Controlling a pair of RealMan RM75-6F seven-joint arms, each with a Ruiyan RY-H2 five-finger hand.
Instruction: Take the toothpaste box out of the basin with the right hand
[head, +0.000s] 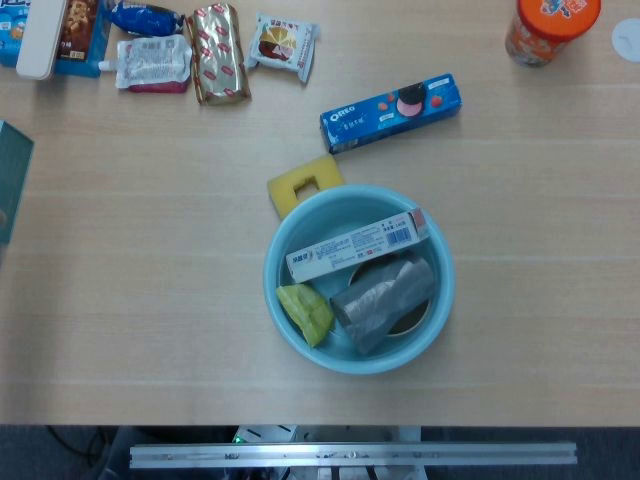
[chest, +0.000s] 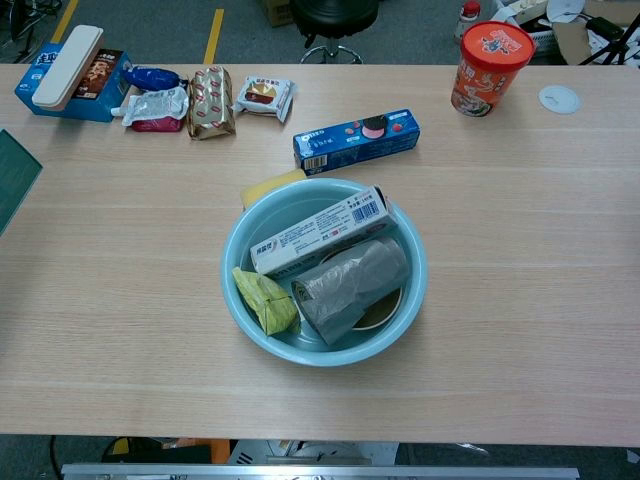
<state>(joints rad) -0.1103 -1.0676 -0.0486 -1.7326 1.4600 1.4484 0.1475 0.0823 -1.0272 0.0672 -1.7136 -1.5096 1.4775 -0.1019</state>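
The white toothpaste box (head: 358, 244) (chest: 320, 229) lies slanted inside the light blue basin (head: 296, 340) (chest: 240, 315), its right end propped on the far rim. In front of it in the basin lie a grey roll of bags (head: 383, 298) (chest: 347, 285) and a yellow-green packet (head: 307, 312) (chest: 265, 298). Neither hand shows in the head view or the chest view.
A yellow sponge (head: 303, 181) (chest: 268, 186) touches the basin's far left rim. Behind it lies a blue cookie box (head: 391, 111) (chest: 356, 140). Several snack packets (head: 218, 53) (chest: 210, 100) line the far left; an orange cup (head: 550, 28) (chest: 489, 67) stands far right.
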